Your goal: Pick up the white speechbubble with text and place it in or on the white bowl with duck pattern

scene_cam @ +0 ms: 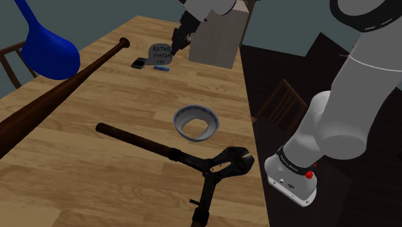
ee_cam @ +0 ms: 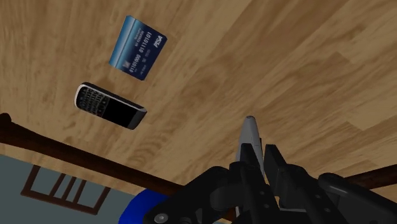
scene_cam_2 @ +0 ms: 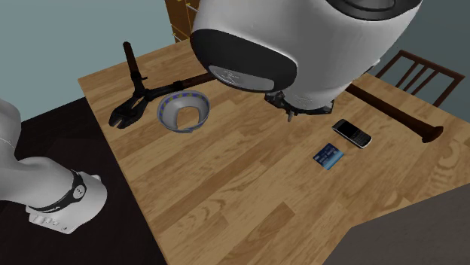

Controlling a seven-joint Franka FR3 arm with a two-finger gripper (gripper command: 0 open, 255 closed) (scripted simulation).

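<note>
Your white arm (scene_cam: 348, 103) reaches along the wooden counter (scene_cam: 77, 174) to its far end, with the wrist tipped downward. The black tool (ee_cam: 257, 156) is clamped on the grey speech bubble with text (scene_cam: 158, 54), seen edge-on between the fingers, just beside a black phone (ee_cam: 109, 105) and a blue card (ee_cam: 137, 46). The white bowl with a blue-patterned rim (scene_cam: 188, 125) sits well apart, mid-counter.

Wooden table (scene_cam: 77, 171), bowl (scene_cam: 207, 129), phone (scene_cam_2: 352, 133) (card (scene_cam_2: 329, 156) beside), bat (scene_cam: 64, 89)
</note>
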